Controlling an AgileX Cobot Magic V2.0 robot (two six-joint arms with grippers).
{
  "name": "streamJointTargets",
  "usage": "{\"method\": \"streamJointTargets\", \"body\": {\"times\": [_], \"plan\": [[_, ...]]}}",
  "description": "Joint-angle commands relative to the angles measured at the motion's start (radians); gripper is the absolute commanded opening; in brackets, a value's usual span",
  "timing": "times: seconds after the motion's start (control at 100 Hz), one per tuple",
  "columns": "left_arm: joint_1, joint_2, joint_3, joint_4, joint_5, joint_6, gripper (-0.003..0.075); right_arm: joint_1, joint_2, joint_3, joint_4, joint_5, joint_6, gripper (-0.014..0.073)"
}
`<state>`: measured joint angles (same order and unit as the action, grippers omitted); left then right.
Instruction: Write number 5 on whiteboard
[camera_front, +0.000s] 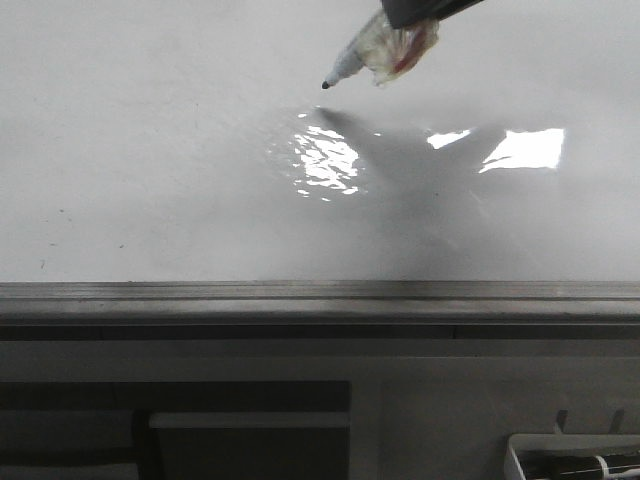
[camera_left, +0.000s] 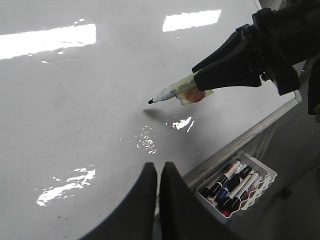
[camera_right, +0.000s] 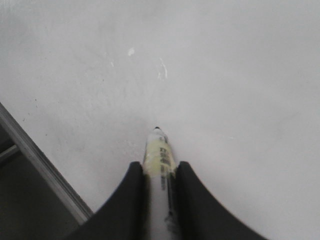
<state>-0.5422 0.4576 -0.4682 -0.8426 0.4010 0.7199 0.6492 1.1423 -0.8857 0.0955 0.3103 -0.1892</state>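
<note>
Glossy white filled nearly every view: the whiteboard (camera_front: 150, 150) stood upright as the working surface, streaked with bright glare patches and a soft dark shadow near its middle. A grey metal rail (camera_front: 320, 298) edged the board along the bottom. A few tiny dark specks dotted the board close to that rail. No marker strokes were visible anywhere on it, so the number 5 was not on the board in any view.

Near the glare patches, the right gripper (camera_left: 197, 80) was clenched on a white marker pen (camera_left: 172, 91), its two black fingers pressed against the barrel. Crumpled clear tape with a reddish patch wrapped the pen just beside the fingers. The dark tip (camera_front: 326, 85) pointed toward the board, with its shadow just beside it; whether the tip touched the board or sat slightly off it could not be told. In the front view this gripper was cut off by the frame edge, leaving only a dark corner.

The left gripper (camera_left: 157, 180) was off the board near the rail, its fingers nearly together and holding nothing.

Below the rail sat a white tray (camera_left: 265, 172) holding several markers with dark, blue and red caps; their labels were too small to read.
</note>
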Motion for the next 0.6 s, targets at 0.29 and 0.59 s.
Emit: {"method": "streamJointTargets", "body": {"times": [0.29, 0.59], "plan": [[0.004, 0.004, -0.027, -0.033, -0.044, -0.007, -0.002, -0.007, 0.025, -0.036, -0.01, -0.057, 0.0, -0.004], [0.004, 0.004, -0.027, -0.033, -0.044, -0.007, -0.002, -0.007, 0.064, -0.036, -0.008, -0.005, 0.0, -0.004]]}}
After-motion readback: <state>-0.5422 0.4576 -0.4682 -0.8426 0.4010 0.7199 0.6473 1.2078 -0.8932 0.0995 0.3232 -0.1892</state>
